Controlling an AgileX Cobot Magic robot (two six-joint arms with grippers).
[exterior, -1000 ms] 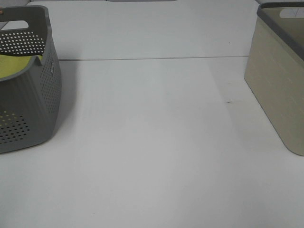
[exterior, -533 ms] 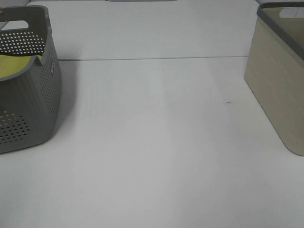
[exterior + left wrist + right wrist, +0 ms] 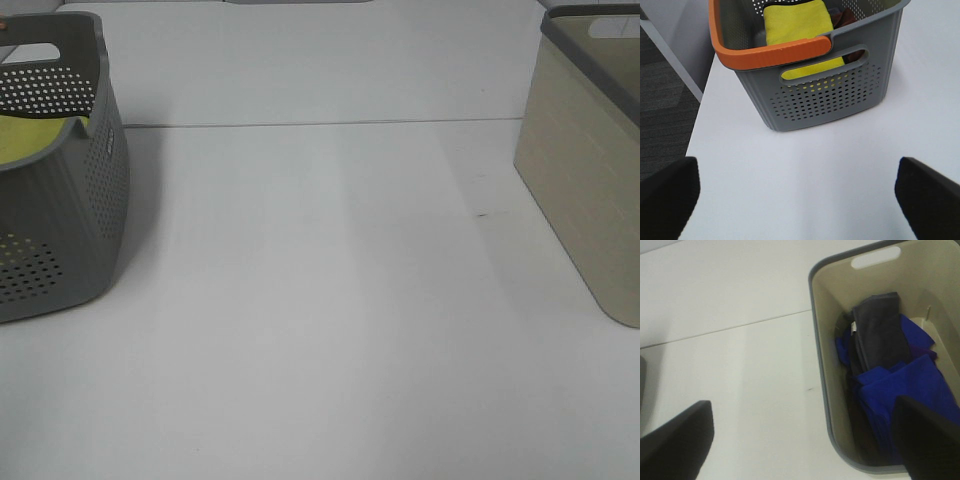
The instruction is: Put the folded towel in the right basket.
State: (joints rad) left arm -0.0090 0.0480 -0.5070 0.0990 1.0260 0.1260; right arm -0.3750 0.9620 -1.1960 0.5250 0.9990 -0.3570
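**Both arms held back; yellow towel lies in the left basket**

The table [image 3: 330, 300] is the largest thing here, white, with a seam running across its far part and its middle bare. At its left side stands the grey basket [image 3: 95, 200], perforated, with a cut-out handle and an orange rim [image 3: 767, 52] seen from the left wrist. At the right side stands the beige basket [image 3: 580, 190] with a dark grey rim; from the right wrist it already holds a dark grey cloth [image 3: 880, 330] and blue cloths [image 3: 910, 390].

The towel [image 3: 797, 25] is yellow, folded flat, and lies inside the grey basket, well apart from the beige one. Something darker lies just beside it, too hidden to name.

The left gripper [image 3: 795, 200] hangs above the table in front of the grey basket, its two fingers spread wide and holding nothing. The right gripper [image 3: 805, 440] hangs beside the beige basket, likewise spread and empty. Neither shows in the high view.

My judgement is that the towel is light, soft and limp: it will sag and may unfold if lifted by one layer. A pinch through all layers at the folded edge or the middle should keep it together. The basket wall and orange rim stand close around it, so the approach is best made from above.

No brand, label or writing can be read; a small tag on the dark grey cloth is too small to make out.
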